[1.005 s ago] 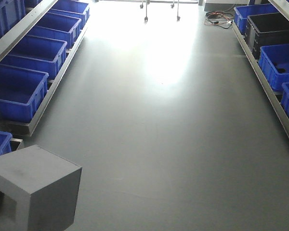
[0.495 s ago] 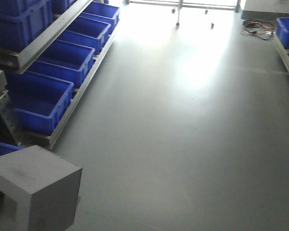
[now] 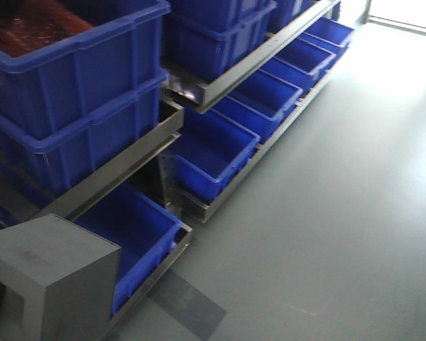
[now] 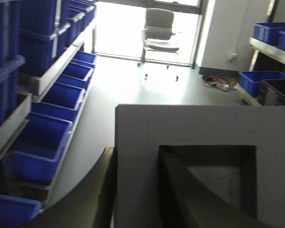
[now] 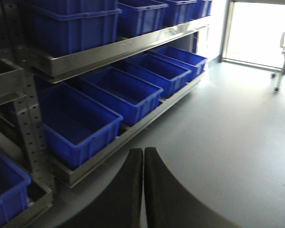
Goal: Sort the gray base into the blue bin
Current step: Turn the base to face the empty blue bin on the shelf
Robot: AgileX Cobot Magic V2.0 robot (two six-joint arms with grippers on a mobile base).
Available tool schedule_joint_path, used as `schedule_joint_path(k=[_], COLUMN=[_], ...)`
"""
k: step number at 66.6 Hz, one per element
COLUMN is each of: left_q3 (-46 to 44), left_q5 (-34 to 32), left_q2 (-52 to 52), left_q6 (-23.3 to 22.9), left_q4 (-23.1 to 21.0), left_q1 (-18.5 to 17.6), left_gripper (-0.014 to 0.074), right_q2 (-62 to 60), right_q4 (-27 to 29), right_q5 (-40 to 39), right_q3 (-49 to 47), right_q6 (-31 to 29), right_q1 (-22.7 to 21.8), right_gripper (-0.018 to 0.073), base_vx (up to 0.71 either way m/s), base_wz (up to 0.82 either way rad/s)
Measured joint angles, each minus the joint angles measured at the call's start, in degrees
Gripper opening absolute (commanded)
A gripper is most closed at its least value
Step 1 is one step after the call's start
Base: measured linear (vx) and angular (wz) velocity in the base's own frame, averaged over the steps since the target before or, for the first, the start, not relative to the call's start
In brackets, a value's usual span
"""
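Your left claw (image 4: 137, 154) is gripping the gray base (image 4: 199, 128). In the left wrist view, one dark finger (image 4: 100, 190) is pressing against the block's outer left side. The other finger is reaching into the square recess, so one wall of the block is sitting clamped between them. The recess is facing the camera and taking up the lower right of that frame.

Your right claw (image 5: 143, 159) is closed on nothing. Its two dark fingers are lying flat against each other at the bottom centre of the right wrist view, over gray floor (image 5: 218, 142).

In the front view the block is occupying the lower left corner, with its top face lit and its right face in shadow. Just to its right, a blue bin (image 3: 138, 227) is sitting on the lowest level of a metal rack (image 3: 128, 167). You cannot tell whether the block is touching it.

More bins (image 3: 213, 153) are lining the rack toward the upper right, and stacked ones are filling the upper left, the topmost holding something red (image 3: 35, 28). An office chair (image 4: 159, 28) is standing in the bright light at the top of the left wrist view.
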Motion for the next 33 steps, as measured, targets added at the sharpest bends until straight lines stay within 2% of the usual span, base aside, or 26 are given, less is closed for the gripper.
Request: schedule_joint_path(k=[33], left_q3=[0.0], left_q5=[0.0], left_q2=[0.0], left_q6=[0.0], left_q4=[0.0], left_q1=[0.0], left_gripper=[-0.0008], right_q2=[0.0], right_q4=[0.0], right_q5=[0.0], right_q3=[0.0], right_q6=[0.0], right_q1=[0.0], right_gripper=[-0.0005], base_vx=[0.22], base_wz=[0.84])
